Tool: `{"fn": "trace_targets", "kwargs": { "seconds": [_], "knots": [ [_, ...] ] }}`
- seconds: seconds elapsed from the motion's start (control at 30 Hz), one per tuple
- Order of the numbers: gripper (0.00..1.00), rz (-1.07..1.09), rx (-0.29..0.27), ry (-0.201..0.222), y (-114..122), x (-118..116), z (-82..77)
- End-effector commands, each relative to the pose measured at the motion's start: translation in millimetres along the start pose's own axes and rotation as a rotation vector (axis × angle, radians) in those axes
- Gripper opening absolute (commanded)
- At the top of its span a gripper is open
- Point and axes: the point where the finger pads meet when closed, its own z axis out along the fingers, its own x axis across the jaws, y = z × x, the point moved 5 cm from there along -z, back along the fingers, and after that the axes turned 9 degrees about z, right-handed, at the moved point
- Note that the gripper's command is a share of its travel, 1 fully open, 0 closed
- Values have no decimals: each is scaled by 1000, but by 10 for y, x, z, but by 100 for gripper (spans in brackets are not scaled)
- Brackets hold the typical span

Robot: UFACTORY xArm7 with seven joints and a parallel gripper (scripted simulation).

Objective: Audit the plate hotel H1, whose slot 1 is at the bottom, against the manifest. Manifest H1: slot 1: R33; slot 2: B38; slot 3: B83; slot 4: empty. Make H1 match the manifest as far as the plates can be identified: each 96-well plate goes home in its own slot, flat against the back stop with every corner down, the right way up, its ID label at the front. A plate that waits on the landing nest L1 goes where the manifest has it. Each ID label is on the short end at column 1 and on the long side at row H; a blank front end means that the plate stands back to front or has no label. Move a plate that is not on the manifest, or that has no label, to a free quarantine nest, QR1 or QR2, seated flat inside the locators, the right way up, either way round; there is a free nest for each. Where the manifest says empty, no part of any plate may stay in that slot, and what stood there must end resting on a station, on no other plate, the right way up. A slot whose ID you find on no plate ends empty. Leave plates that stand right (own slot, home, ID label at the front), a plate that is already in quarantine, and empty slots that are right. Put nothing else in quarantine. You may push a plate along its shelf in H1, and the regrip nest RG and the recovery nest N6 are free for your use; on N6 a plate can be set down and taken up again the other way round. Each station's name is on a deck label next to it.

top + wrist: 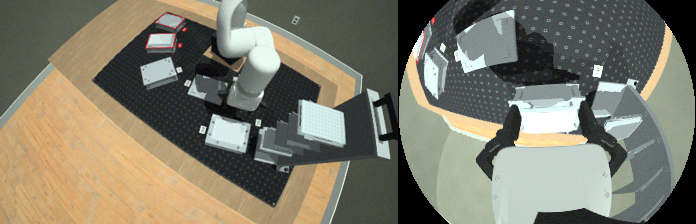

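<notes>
- Up close, in the wrist view, we see our gripper (550, 119) spread to its full width, holding nothing; its dark fingers stand either side of a white plate (548, 106) below, without touching it.
- That plate lies on a grey nest (210, 142) on the black mat (157, 113), just left of the hotel; we cannot read any label on it from either view.
- Just beside the nest, the hotel (352, 129) shows as a dark tower with stepped grey shelves (274, 142), and a white well plate (322, 122) sits on the topmost level we can see.
- We cannot tell what the lower shelves carry, since each hides most of the one beneath.
- Over the middle of the mat hangs our white arm (256, 68), covering part of another grey nest (197, 88).
- Further left stands a grey nest (158, 71) with a small deck label (179, 70) next to it.
- Farthest off, two red-edged nests (161, 41) lie at the mat's far corner, each with what looks like a pale plate in it, and red labels (180, 45) beside them.
</notes>
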Motion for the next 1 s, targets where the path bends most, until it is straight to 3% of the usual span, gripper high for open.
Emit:
{"fn": "trace_targets", "kwargs": {
  "seconds": [0.0, 0.67, 0.97],
  "knots": [
    [100, 0, -4, 2, 14, 5, -74],
    [100, 0, -4, 2, 14, 5, -375],
    [100, 0, -4, 2, 14, 5, -375]
  ]
}}
